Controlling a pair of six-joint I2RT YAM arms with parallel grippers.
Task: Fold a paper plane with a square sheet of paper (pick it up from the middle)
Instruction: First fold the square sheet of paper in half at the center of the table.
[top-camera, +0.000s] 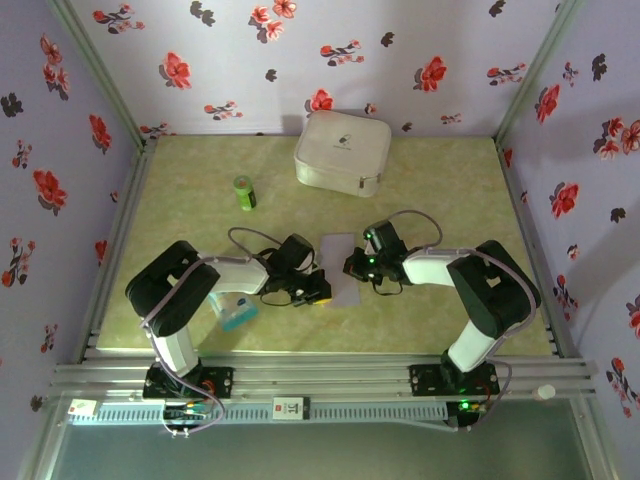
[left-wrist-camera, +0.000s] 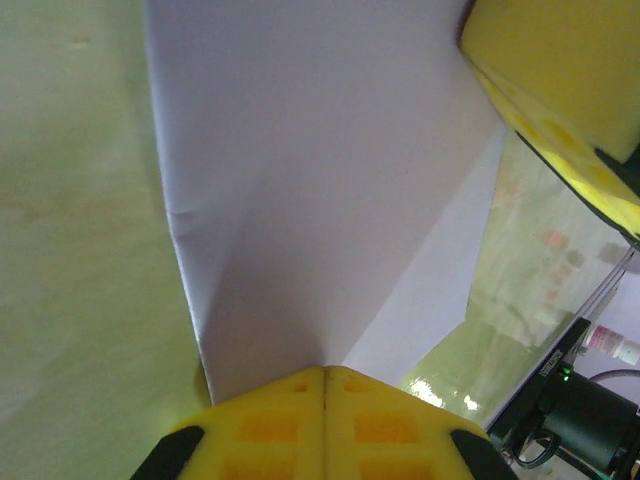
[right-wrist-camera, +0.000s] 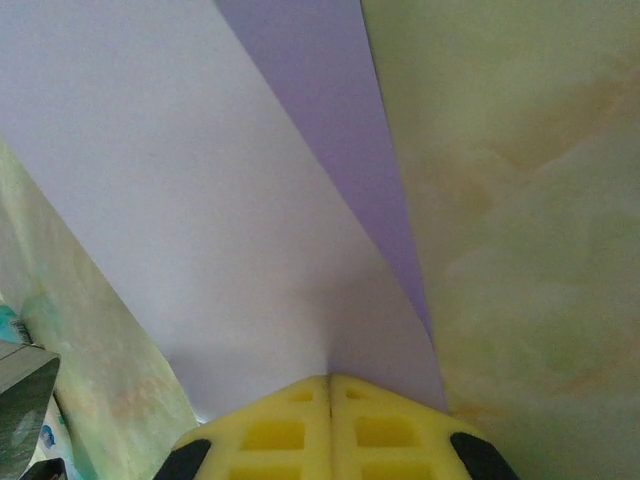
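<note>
The square sheet of paper (top-camera: 340, 266), pale lavender, lies mid-table between my two grippers. My left gripper (top-camera: 318, 291) is at its lower left edge and my right gripper (top-camera: 354, 267) at its right edge. In the left wrist view the yellow pads meet on the sheet's edge at my left gripper (left-wrist-camera: 325, 372), and the paper (left-wrist-camera: 310, 180) rises in a bend ahead of them. In the right wrist view my right gripper (right-wrist-camera: 330, 380) is shut on the paper (right-wrist-camera: 200, 200), with a darker purple strip of it beside the table. It is a bent sheet, not a paper plane.
A white case (top-camera: 342, 150) stands at the back. A green bottle (top-camera: 245, 192) lies at the back left. A blue-and-white packet (top-camera: 235, 312) lies by the left arm. The right gripper's yellow finger (left-wrist-camera: 560, 90) crosses the left wrist view. Flowered walls enclose three sides.
</note>
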